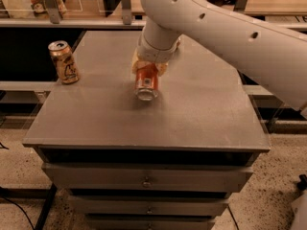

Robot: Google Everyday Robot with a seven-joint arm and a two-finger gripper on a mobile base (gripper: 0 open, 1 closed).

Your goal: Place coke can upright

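The coke can (147, 82), orange-red with a silver end, is tilted with its lower end toward me, close over the grey cabinet top (201, 109) near its middle. My gripper (148, 67) is shut on the coke can from above, its pale fingers (138, 63) on either side of the can's upper part. I cannot tell whether the can's end touches the top. The white arm reaches in from the upper right and hides the surface behind the can.
A tan-gold can with a dark figure (64, 62) stands upright at the left edge of the cabinet top. Drawers (144, 178) are below the front edge. A shelf rail and posts (125, 4) run behind the cabinet.
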